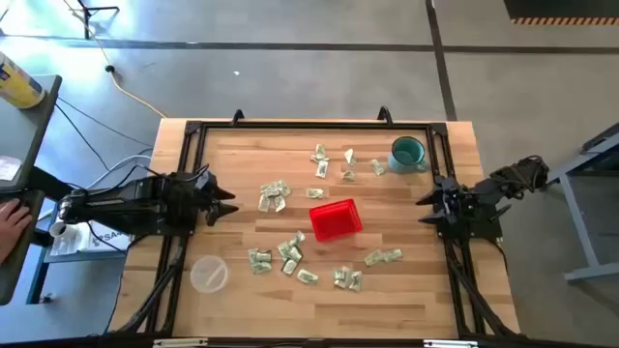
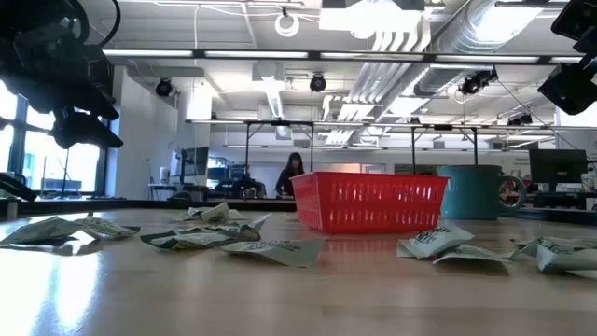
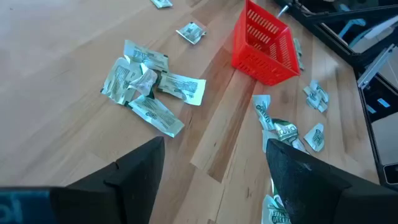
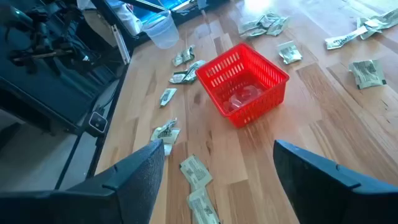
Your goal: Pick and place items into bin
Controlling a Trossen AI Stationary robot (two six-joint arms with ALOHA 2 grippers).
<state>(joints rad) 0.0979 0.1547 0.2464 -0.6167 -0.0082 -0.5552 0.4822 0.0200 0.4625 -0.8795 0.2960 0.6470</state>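
Observation:
The red mesh bin [image 1: 336, 219] stands on the wooden table near its middle and looks to hold no packets in the right wrist view [image 4: 242, 84]. Several pale green-and-white packets lie flat around it: a cluster [image 1: 274, 196] to its left, also in the left wrist view [image 3: 149, 87], more [image 1: 285, 256] toward the near edge, some [image 1: 334, 162] toward the far edge. My left gripper [image 1: 232, 203] hovers open at the table's left side, pointing toward the bin. My right gripper [image 1: 423, 208] hovers open at the right side, facing the bin.
A teal mug [image 1: 407, 153] stands at the far right. A clear plastic cup [image 1: 209, 274] lies at the near left. A dark frame [image 1: 309, 124] borders the table. A person's hand [image 1: 12, 224] rests on a side desk beyond the left edge.

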